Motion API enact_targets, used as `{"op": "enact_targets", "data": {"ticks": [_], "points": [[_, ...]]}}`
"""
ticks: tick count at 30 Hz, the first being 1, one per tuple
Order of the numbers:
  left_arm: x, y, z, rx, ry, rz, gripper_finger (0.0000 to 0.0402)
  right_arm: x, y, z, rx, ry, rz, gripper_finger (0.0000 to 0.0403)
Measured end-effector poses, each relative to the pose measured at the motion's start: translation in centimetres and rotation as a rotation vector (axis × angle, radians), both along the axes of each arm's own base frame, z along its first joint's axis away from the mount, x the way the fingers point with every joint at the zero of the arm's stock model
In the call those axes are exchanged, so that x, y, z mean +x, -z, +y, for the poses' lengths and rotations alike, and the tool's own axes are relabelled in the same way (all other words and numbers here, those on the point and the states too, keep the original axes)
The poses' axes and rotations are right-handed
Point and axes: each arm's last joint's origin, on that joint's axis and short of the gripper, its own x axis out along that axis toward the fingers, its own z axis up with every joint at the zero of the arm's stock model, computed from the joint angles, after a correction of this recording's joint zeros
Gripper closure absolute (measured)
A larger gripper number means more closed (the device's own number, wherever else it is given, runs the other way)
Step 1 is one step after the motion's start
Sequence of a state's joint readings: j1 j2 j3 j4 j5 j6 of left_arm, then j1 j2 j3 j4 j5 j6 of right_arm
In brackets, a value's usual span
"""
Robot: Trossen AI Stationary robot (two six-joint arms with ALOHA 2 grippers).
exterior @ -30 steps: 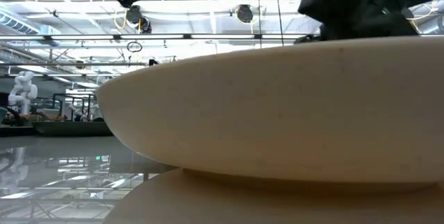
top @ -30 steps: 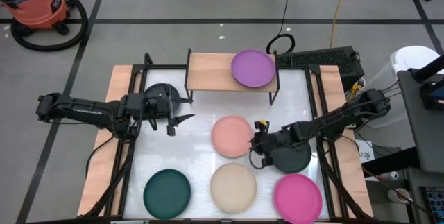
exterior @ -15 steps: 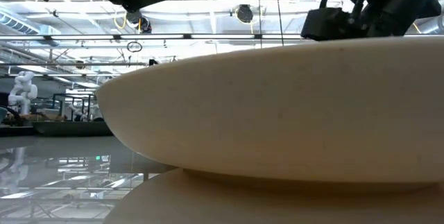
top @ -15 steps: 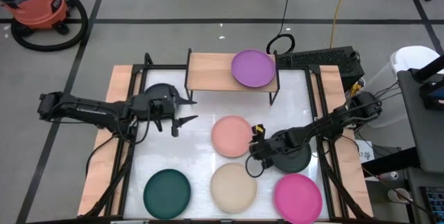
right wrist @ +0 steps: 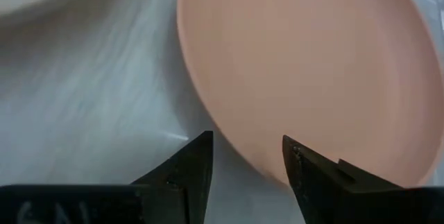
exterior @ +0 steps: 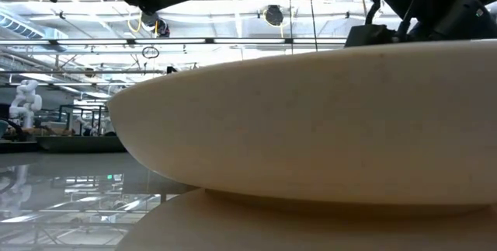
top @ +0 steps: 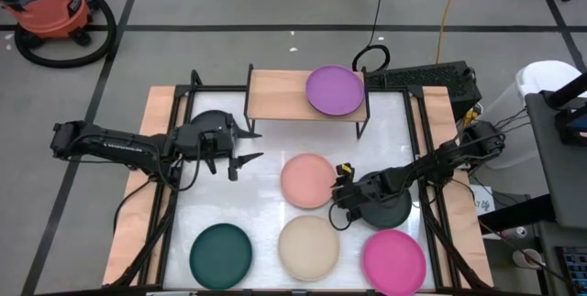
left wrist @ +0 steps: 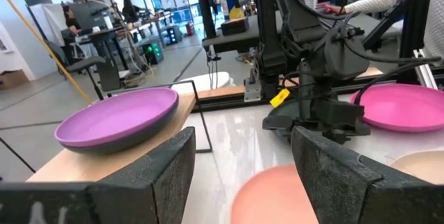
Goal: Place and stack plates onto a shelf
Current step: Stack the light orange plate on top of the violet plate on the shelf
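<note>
One purple plate [top: 334,90] sits on the right end of the shelf [top: 280,94], and there's a dark grey one beneath it! On the table [top: 257,213] wait the salmon plate [top: 306,180], beige plate [top: 309,247], teal plate [top: 220,254], magenta plate [top: 393,262] and a dark plate [top: 390,209] under the right arm. The right gripper [right wrist: 244,156] hovers low at the salmon rim, fingers parted, holding nothing. The left gripper [top: 246,147], open and empty, waits near the shelf's left end. No readable writing anywhere.

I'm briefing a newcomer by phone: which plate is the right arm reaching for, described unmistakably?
On the white table, in front of the wooden shelf, the salmon pink plate lies flat. The right end effector is at its edge. No other plate here is pale pink.
</note>
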State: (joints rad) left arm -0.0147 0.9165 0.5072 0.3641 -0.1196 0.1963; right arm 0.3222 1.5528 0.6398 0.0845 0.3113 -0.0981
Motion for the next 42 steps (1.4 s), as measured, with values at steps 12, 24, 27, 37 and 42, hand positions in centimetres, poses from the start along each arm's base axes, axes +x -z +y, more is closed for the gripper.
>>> {"op": "enact_targets", "data": {"ticks": [12, 24, 27, 37, 42], "points": [[0.00, 0.01, 0.00, -0.009, 0.000, 0.000, 0.0158, 0.10, -0.08, 0.02, -0.017, -0.021, -0.012, 0.0250], [0.00, 0.01, 0.00, -0.031, -0.001, -0.002, 0.0158, 0.09, -0.07, 0.00, -0.016, -0.017, -0.013, 0.0250], [0.00, 0.02, 0.00, -0.046, -0.001, -0.003, 0.0158, 0.10, -0.07, 0.00, -0.016, -0.017, -0.013, 0.0250], [-0.01, 0.21, 0.00, -0.083, -0.003, 0.014, 0.0158, 0.25, -0.21, 0.05, -0.004, -0.011, -0.035, 0.0250], [-0.01, 0.22, 0.00, -0.099, -0.004, 0.013, 0.0158, 0.52, -0.45, 0.14, -0.001, -0.020, -0.071, 0.0250]]}}
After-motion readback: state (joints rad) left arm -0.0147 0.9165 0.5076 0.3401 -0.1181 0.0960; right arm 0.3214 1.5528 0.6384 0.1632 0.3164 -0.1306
